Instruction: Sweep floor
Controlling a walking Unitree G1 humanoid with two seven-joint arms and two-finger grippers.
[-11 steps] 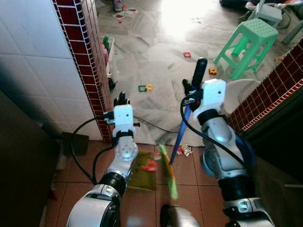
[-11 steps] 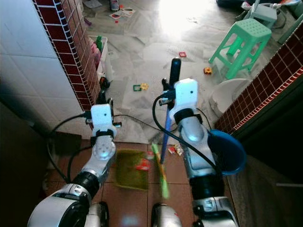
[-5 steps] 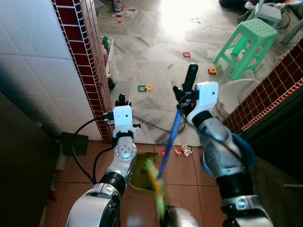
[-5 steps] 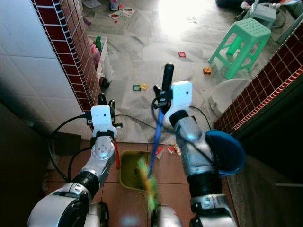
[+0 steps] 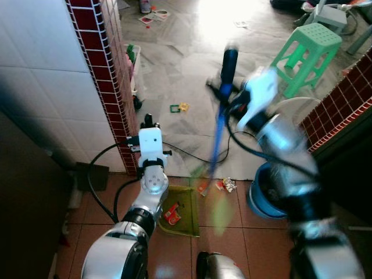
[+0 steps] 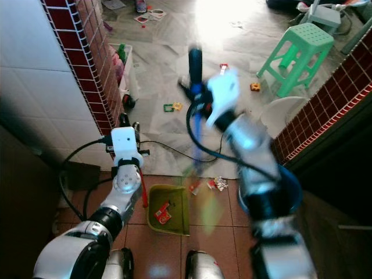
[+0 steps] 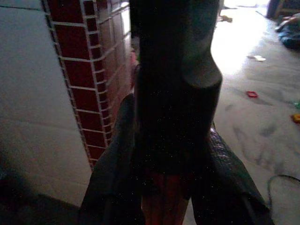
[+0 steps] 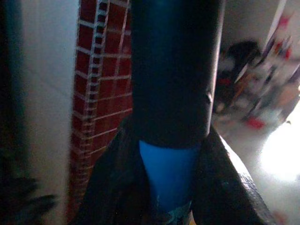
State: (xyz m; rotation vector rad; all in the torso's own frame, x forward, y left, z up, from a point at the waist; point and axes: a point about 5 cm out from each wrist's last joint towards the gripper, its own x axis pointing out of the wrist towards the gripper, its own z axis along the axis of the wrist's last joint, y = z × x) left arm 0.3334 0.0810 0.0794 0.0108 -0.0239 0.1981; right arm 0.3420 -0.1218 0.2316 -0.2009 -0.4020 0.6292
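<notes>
One blue broom [image 5: 218,131] in right hand [image 5: 232,104], near-upright, bristles down.

Glare on the far floor [image 5: 226,23], motion-blurred right arm [image 5: 279,139], dim underexposed wrist views

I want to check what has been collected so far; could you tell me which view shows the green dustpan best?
The right eye view: the green dustpan lies unobstructed, red scrap inside. In the left eye view the left arm overlaps its edge. The left wrist view shows a red handle between dark fingers.
</notes>
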